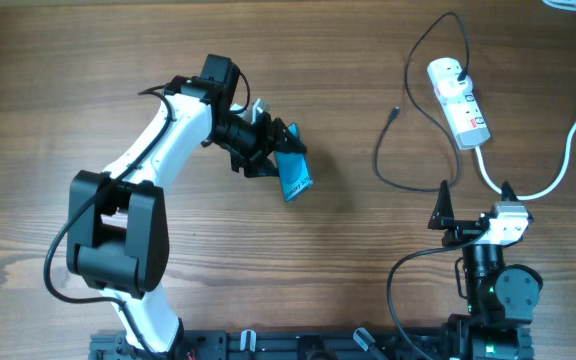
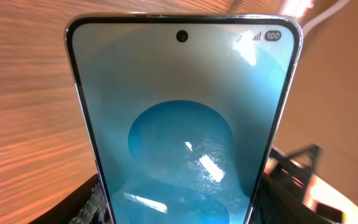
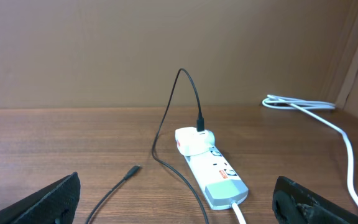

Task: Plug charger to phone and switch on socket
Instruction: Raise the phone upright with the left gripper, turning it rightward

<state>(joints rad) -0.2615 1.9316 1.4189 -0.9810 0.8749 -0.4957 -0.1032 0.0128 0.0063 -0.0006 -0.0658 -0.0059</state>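
Wooden table point(image 1: 58, 80), left gripper point(image 1: 282, 160) holding phone point(image 1: 295, 180)

Cyan-blue phone point(image 2: 185, 124), black charger point(image 3: 199, 122), white socket point(image 3: 213, 171), brown wood-grain table point(image 1: 268, 280).

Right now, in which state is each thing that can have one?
phone, held in the left pincer, screen lit
charger, one end in the adapter, plug tip loose on the table
socket, lying on the table, adapter in it, on or off unclear
left pincer, shut on phone
right pincer, open, empty
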